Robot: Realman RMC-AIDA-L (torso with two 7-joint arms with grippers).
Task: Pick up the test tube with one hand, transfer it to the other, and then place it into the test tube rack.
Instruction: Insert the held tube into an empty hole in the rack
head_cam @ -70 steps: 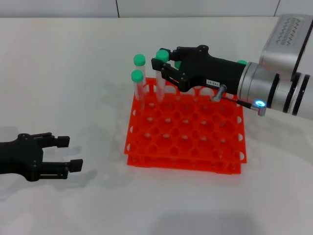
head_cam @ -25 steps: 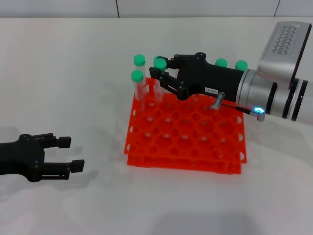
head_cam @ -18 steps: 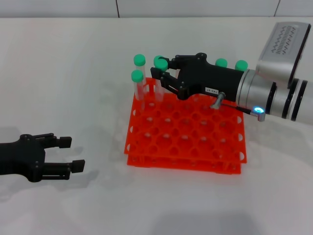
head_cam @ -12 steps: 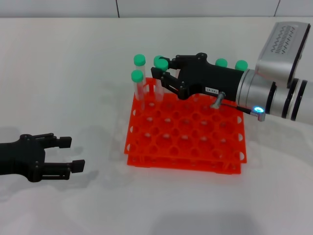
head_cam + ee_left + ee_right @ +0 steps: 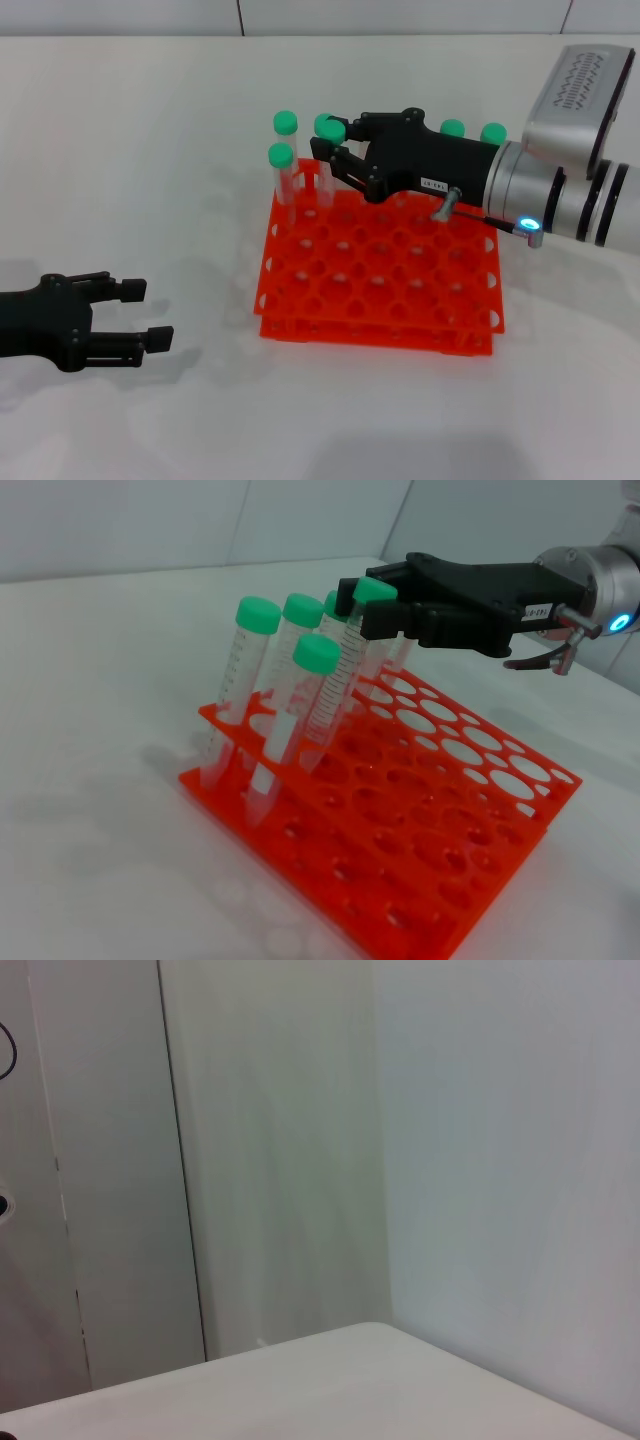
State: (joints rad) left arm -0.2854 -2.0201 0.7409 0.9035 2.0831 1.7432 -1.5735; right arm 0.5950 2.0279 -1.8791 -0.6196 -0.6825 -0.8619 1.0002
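White tabletop and pale wall panels frame the last step: the slim clear green-capped test tube [image 5: 326, 160] is held by the closed labelled black right gripper [image 5: 335, 152] over the back-left holes of the bright orange-red plastic rack [image 5: 380, 270], upper centre of frame, release judged next. The tube's seating among neighbouring green-capped tubes [image 5: 262, 685] is shown in the left wrist and head views, while the unlabelled black left gripper [image 5: 140, 315] is seen parked, fingers spread, at lower left in the head view.

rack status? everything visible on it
The test tube rack is bright orange-red plastic, two-tiered, with a grid of round holes, sitting flat on the white table. Green-capped clear tubes stand only along its far and left edge; most holes are empty. The right end effector hangs over its far left corner, at the cap of the test tube standing in the rack there. The left end effector rests apart from it.
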